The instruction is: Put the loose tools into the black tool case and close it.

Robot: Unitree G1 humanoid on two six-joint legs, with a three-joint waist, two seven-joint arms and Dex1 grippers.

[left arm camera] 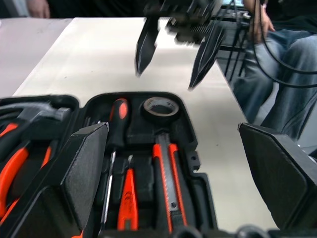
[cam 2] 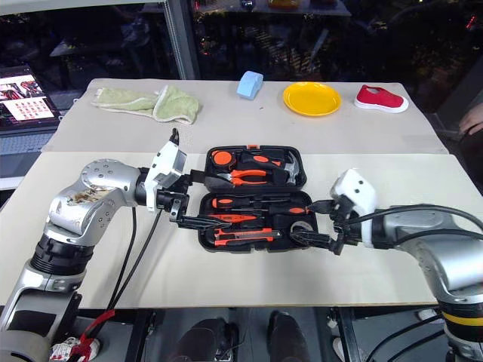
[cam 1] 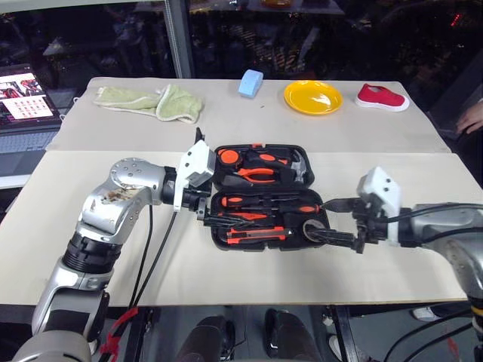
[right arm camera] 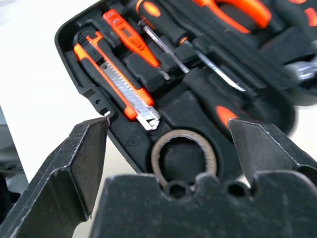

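The black tool case [cam 1: 262, 197] lies open on the near table [cam 1: 226, 279], in the middle of the head view. Its far half holds the orange-handled pliers [cam 1: 258, 173] and the hammer [cam 1: 298, 167]. In the near half, the two screwdrivers [cam 1: 260, 202] lie along the far side, the slim tester screwdriver [right arm camera: 123, 30] is next to them, and the utility knife [cam 1: 256, 235] rests along the near edge. The small grey tape roll [right arm camera: 184, 157] sits in its round recess at the 3 o'clock end of the near half.

The right gripper [cam 1: 341, 220] is at 3 o'clock of the case, just beside the tape roll, with its two fingers spread apart and nothing between them. The left gripper [cam 1: 205, 205] is at 9 o'clock of the case, close to its edge, also released and empty.

On the far table are a green cloth [cam 1: 151, 101] at 11 o'clock, a blue object [cam 1: 250, 83] at 12 o'clock, a yellow plate [cam 1: 312, 97] and a red shoe [cam 1: 381, 98] at 1 o'clock. A laptop [cam 1: 26, 105] stands at 10 o'clock.
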